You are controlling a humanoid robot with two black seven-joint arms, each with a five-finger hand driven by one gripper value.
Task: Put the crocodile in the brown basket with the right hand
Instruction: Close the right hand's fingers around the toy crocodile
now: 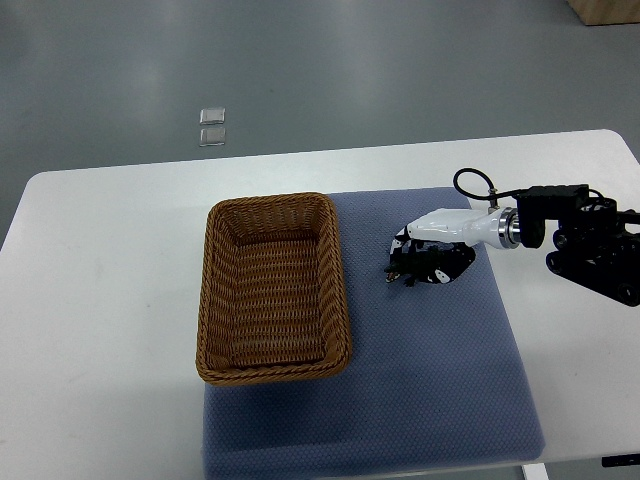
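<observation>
Reaching in from the right edge of the picture, the right hand (428,258) hangs low over the blue mat (430,380), its white shell leading back to a black forearm with a looped cable above the right side of the tabletop (100,300). Beneath the white palm lies a dark tangle with small pale specks, pressed on or just above the mat. The fingers look curled, but the tangle is too small and dark for me to tell whether they are gripping anything. The crocodile cannot be made out on its own; if it shows at all, it is within that dark mass under the hand, to the right of the brown basket (338,280) and apart from it.

The basket stands left of the tabletop's middle, overlapping the mat's left edge, with its long sides running from the near edge toward the far edge. Its woven floor shows bare. The mat covers the middle of the tabletop and reaches its near edge.

Beyond the far edge, two small clear squares (212,127) lie on the grey floor, and a tan corner of some box (605,10) shows at the top right.
</observation>
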